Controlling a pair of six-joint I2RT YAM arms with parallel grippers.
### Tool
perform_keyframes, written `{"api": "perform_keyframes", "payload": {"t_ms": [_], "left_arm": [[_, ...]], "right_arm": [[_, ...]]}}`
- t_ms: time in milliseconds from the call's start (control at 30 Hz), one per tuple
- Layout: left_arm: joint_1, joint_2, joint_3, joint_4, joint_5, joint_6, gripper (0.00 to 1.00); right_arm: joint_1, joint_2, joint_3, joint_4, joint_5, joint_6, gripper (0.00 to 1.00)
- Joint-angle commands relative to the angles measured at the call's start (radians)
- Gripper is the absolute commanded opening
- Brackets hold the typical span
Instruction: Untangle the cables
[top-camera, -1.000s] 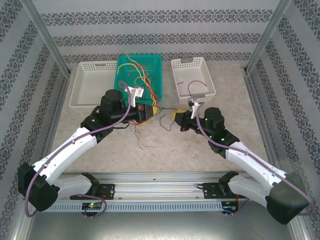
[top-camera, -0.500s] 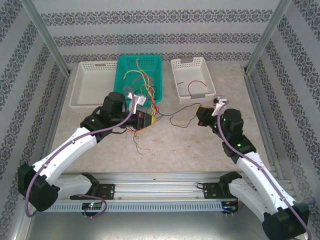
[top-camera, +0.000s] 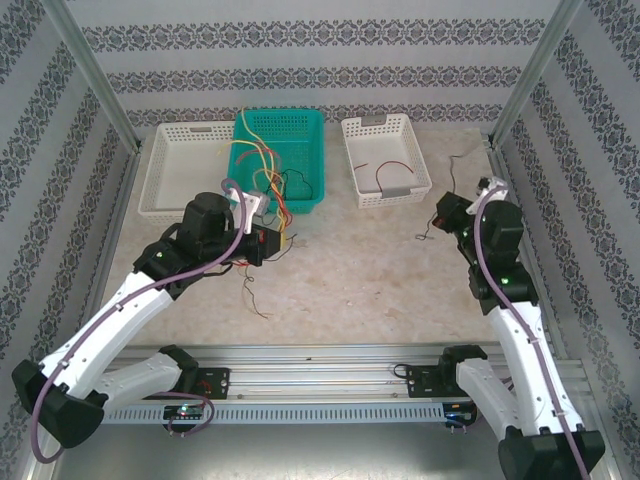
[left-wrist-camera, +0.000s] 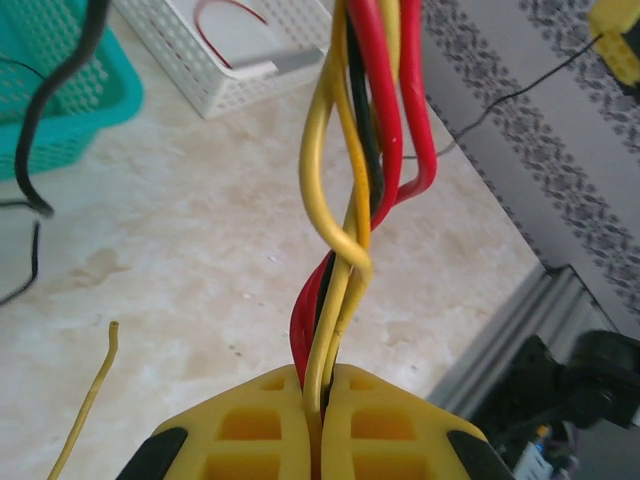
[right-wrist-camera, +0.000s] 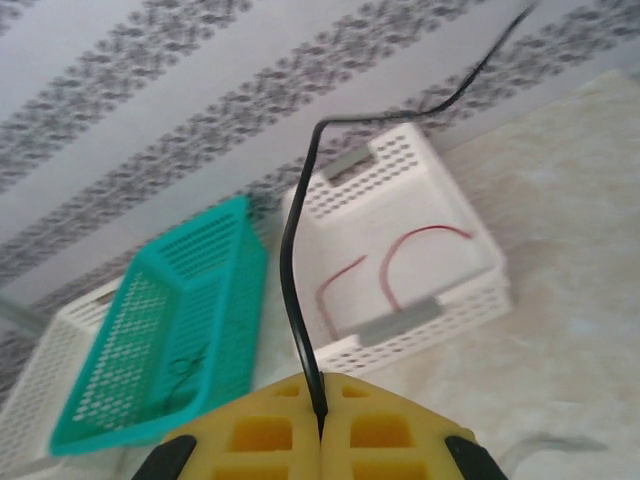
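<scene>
Left of centre in the top view, a twisted bundle (left-wrist-camera: 352, 200) of red, yellow and black cables is pinched in the left gripper (left-wrist-camera: 320, 385), seemingly as an anchor. At right, one black cable (right-wrist-camera: 297, 280) is clamped by the right gripper (right-wrist-camera: 320, 405), held well apart to separate it.

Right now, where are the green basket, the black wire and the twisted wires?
green basket (top-camera: 316, 150), top view, right wall.
black wire (right-wrist-camera: 290, 260), right wrist view, mid-strand.
twisted wires (left-wrist-camera: 348, 252), left wrist view, the crossing.
</scene>
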Motion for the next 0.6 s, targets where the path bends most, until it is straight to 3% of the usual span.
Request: {"api": "perform_keyframes", "payload": {"t_ms": [0, 200, 567], "left_arm": [[0.018, -0.058, -0.018, 0.015, -0.151, 0.044, 0.0], [0.03, -0.157, -0.099, 0.075, -0.262, 0.049, 0.0], [0.032, -0.183, -0.134, 0.104, -0.25, 0.056, 0.0]], "right_arm": [[0.087, 0.053, 0.124, 0.03, -0.124, 0.008, 0.0], [0.295, 0.242, 0.406, -0.017, -0.125, -0.088, 0.0], [0.437, 0.744, 0.971, -0.065, -0.28, -0.133, 0.0]]}}
